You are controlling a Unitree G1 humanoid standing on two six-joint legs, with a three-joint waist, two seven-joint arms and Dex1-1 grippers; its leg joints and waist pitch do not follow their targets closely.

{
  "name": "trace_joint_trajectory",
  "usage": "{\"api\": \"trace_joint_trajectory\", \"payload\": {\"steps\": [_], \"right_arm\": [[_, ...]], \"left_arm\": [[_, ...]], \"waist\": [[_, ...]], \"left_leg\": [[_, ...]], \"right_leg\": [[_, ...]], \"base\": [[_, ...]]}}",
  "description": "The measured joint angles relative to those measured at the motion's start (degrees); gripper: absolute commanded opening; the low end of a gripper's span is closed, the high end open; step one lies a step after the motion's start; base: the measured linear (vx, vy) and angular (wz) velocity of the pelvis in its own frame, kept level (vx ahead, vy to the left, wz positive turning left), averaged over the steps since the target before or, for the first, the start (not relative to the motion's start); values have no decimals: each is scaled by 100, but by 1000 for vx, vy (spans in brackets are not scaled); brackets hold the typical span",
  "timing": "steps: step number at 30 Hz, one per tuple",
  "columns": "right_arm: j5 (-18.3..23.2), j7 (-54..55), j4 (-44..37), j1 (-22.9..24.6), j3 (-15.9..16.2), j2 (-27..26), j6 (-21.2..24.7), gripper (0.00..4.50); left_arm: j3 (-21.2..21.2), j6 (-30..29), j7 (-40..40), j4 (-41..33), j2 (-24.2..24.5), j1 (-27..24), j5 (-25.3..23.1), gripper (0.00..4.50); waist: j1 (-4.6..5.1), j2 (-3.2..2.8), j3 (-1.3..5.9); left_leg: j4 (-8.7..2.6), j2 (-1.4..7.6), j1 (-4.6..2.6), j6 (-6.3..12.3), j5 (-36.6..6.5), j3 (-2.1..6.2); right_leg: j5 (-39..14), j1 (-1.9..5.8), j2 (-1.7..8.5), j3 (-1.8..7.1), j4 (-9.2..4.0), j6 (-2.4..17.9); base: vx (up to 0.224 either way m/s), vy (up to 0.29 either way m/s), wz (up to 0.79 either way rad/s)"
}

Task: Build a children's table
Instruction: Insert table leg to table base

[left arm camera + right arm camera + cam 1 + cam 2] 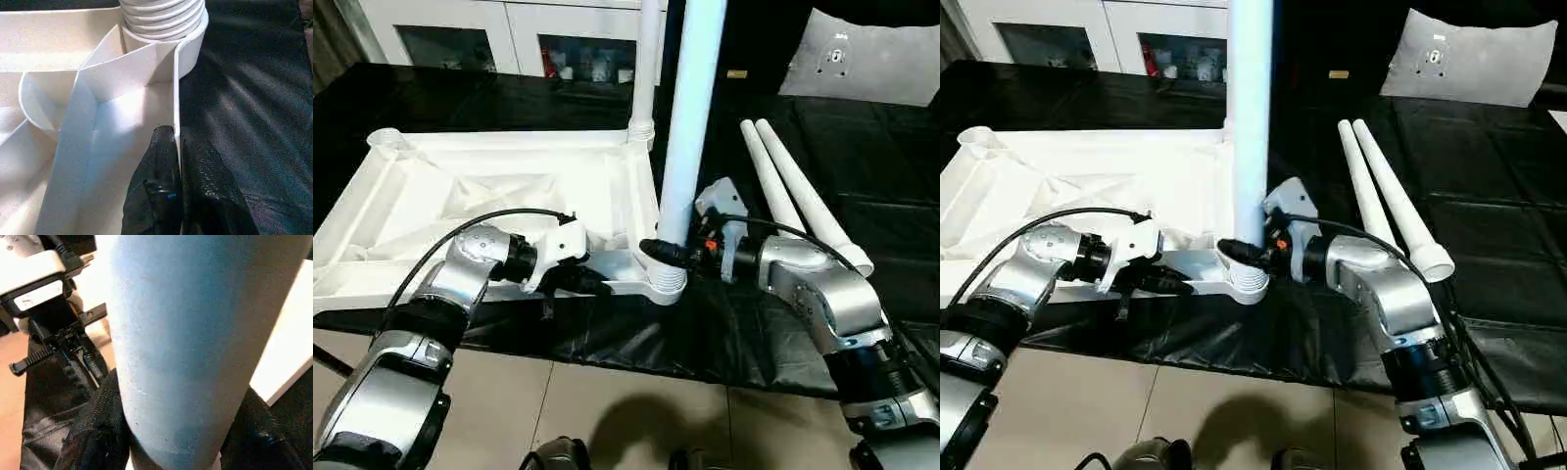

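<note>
The white table top (489, 196) lay upside down on the black workbench (862, 147), the left gripper (177, 161) pinched onto its near rim, the right gripper (668, 253) clasped around the upright leg (690, 117) in the near-right corner socket (666, 284), another leg (646, 69) standing behind, two spare legs (803, 196) lying right.

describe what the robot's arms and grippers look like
Both arms are rounded silver segments joined by black rings. The left gripper and right gripper each have two black fingers behind a white wrist housing. A black cable loops over each forearm; the right wrist shows a small orange-red mark.
</note>
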State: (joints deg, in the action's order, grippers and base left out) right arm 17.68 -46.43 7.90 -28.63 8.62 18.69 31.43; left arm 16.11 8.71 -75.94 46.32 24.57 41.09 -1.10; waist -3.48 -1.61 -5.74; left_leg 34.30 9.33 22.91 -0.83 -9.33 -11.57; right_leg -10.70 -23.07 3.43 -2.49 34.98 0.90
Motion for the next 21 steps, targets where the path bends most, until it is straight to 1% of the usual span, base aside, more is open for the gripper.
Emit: {"api": "trace_joint_trajectory", "payload": {"steps": [3, 6, 10, 15, 21], "right_arm": [[71, 87, 8, 148, -159, -93, -115, 190], [136, 176, -112, 348, -248, -116, -233, 190], [133, 244, -347, 622, -265, -109, -359, 190], [-281, 299, -719, 835, 66, 70, -784, 190], [-552, 280, -691, 769, 312, 154, -980, 189]], "left_arm": [[-1, -28, 31, -10, -23, 0, -1, 0], [-2, -59, 53, -14, -36, 0, 2, 0], [-8, -86, 56, -13, -40, 0, 16, 0], [-8, -99, 69, -13, -77, 0, 15, 0], [-8, -114, 76, -13, -68, -5, 7, 0]], "waist": [[-13, -6, -1], [-20, -15, -3], [-18, -30, -8], [-38, -44, -10], [-15, -38, -13]], "left_leg": [[-1, -1, 0, 0, 0, 0], [-3, -4, 0, 0, 0, 0], [-6, -6, -1, 0, 0, 0], [-15, -9, -7, -1, -1, 0], [-23, -13, -18, -1, -1, 1]], "right_leg": [[-1, 0, 1, 1, -2, -1], [-1, 1, 3, 2, -4, -1], [-2, 1, 4, 4, -6, -4], [-9, 5, 5, 6, -9, -15], [-12, 1, 5, 11, -24, -19]], "base": [[0, 0, 0], [0, 0, 0], [0, 0, 0], [0, 0, 0], [0, 0, 0]]}}
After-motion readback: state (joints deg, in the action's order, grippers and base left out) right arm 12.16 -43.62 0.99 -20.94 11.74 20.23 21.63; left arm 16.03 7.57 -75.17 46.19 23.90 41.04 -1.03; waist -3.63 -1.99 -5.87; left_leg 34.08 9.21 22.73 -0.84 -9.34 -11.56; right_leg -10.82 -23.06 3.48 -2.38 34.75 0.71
